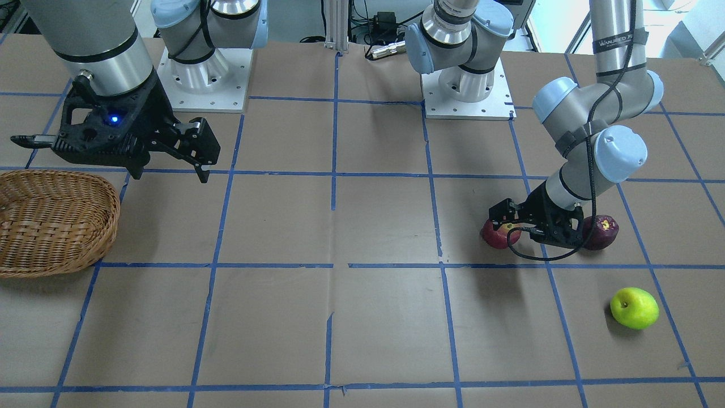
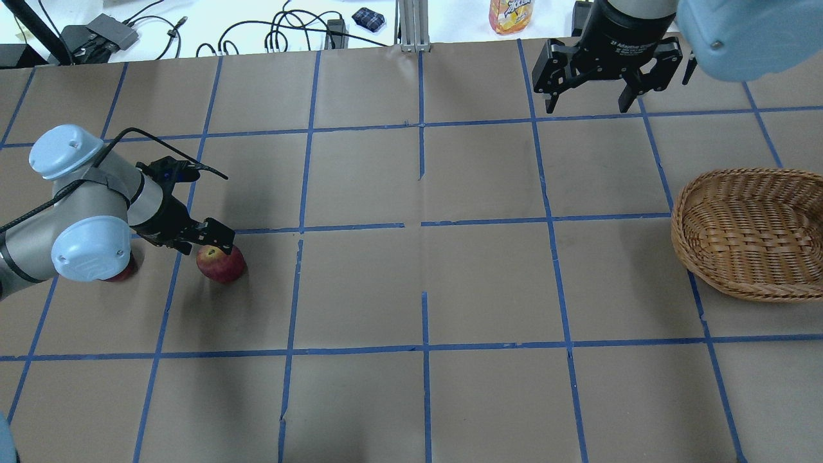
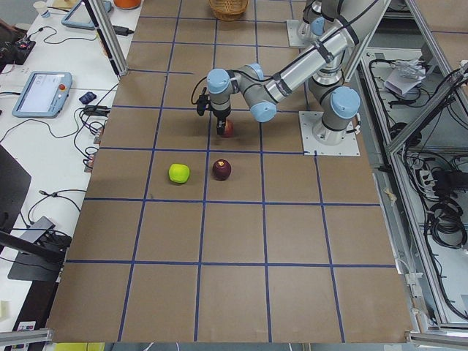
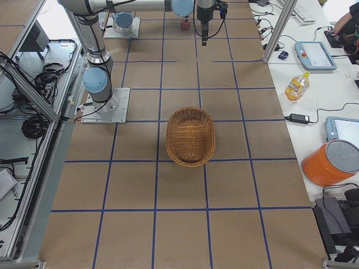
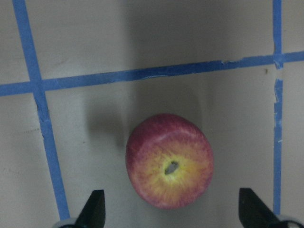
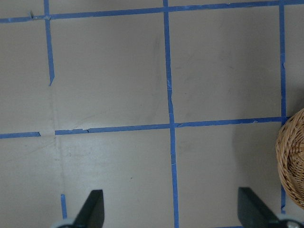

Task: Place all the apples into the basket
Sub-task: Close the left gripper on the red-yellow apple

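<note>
Brown-papered table (image 1: 362, 226): our left gripper (image 5: 173, 211) hangs jaws apart over the red apple (image 5: 169, 161), well apart from the basket (image 2: 676, 215), near which our right gripper (image 2: 588, 106) hangs spread. We judge the apple firm, smooth, apt to roll; grip squarely across its widest girth

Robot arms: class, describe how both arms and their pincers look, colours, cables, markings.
The left arm and right arm are silver-grey tubes with pale blue joint caps. The left pincer and right pincer are black, two-fingered. A black cable runs along the left arm; a blue light glows on the right pincer's housing.
</note>
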Robot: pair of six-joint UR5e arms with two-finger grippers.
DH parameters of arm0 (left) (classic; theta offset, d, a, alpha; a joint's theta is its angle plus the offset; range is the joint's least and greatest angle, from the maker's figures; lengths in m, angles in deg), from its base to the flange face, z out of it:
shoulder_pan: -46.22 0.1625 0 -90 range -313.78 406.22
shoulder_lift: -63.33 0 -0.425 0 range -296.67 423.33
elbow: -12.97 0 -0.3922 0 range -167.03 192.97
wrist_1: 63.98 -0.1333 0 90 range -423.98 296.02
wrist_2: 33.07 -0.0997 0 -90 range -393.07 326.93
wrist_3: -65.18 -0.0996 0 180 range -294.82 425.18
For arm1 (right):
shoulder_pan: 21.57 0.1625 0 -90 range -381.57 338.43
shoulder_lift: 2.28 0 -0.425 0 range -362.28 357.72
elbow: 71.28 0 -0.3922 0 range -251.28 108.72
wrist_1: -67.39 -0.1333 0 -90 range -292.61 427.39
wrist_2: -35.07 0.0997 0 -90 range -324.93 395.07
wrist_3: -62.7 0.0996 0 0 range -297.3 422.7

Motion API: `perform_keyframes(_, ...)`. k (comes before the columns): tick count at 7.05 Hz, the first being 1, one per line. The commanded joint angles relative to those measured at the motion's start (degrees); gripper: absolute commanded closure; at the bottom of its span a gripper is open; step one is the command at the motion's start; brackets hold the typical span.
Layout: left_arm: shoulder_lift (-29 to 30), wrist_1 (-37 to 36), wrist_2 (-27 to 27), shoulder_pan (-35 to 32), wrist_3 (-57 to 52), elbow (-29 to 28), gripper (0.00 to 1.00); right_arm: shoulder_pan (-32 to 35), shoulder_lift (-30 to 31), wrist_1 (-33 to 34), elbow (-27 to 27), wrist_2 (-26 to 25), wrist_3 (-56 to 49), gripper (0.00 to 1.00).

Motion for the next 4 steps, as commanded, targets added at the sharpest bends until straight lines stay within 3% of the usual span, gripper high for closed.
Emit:
perform_keyframes(1, 2.1, -2.4, 0.0, -0.1, -0.3, 0.3, 0.0, 0.0, 0.1, 0.0, -0.1, 0.0, 0.0, 0.0)
perform_keyframes(4, 0.4, -1.7, -0.6, -0.5, -0.2, -0.6, 0.0, 0.0, 0.1, 0.0, -0.1, -0.1, 0.0, 0.0)
